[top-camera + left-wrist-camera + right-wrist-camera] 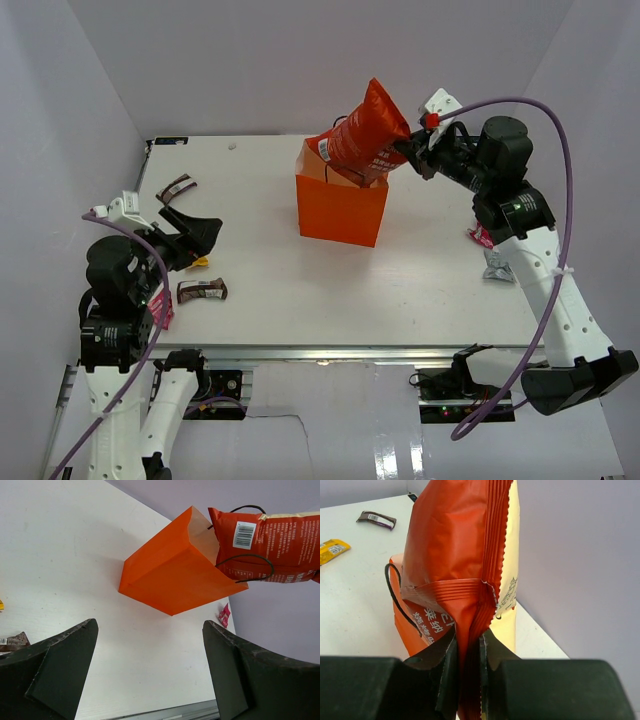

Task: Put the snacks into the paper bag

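Orange paper and red-orange foil meet at the back of the bench (300,320) in the top view. The right gripper (408,146) pinches one sealed end of the crisp packet (365,135) and holds it tilted over the paper bag (340,212), with its lower end at the bag's mouth (just inside, as far as I can tell). The left gripper (195,236) sits spread and empty at the left, near a dark-wrapped bar (202,290). Other small snacks lie beside each arm, too small to read. For this step, I judge the packet should be swung nearer upright and fed straight down. It should be let go only once most of it is below the rim, since so light a bag could tip under a sideways push.

From the left wrist, the packet's end lies between the two loop handles (248,555), so it should descend without dragging either one inward. A white barcode (244,535) and rows of fine pale print show on the foil, none of it legible. A pink packet (224,615) lies beyond the bag.

From the right wrist, the jaws are pressed tight on the crimped seam. White Chinese characters run across the lower face (I cannot read them with any confidence). A yellow packet (332,550) on the bench carries dark print, also illegible.
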You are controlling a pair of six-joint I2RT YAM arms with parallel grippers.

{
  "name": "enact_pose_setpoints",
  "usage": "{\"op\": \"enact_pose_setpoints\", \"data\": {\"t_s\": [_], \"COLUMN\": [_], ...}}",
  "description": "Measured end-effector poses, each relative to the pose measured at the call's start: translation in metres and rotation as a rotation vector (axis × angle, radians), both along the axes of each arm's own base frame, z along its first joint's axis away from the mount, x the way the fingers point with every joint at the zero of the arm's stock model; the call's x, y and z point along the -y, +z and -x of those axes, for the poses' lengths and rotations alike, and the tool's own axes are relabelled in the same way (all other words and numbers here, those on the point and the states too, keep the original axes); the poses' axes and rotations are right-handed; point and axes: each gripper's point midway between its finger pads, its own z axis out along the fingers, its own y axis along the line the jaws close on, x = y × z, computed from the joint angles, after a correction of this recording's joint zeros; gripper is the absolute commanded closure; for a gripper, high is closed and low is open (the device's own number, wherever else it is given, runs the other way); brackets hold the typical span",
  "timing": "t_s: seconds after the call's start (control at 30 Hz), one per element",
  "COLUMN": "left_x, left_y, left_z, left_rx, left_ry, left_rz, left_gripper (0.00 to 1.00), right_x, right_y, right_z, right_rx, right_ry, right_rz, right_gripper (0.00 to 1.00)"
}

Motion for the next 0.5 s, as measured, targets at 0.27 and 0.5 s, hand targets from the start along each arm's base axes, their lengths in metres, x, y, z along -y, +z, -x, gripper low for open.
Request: {"op": "enact_pose_setpoints", "data": {"t_s": [0.27,0.5], "left_x": [0.001,0.004], "left_y": [-0.005,-0.016], "left_z": [-0.003,-0.010], "left_rx": [-0.009,-0.035], "left_ry": [-0.006,-0.018], "left_rz": [0.007,0.011], "left_gripper": [0.04,0.04], "right_x": [0.001,-0.004], "right_y": [-0.019,-0.023], "right_z": [-0.001,-0.009], "right_rx": [-0.042,-0.036], "right_ry": [-0.011,0.000], "right_rz": [0.010,0.008], "right_gripper": [0.68,0.27]}}
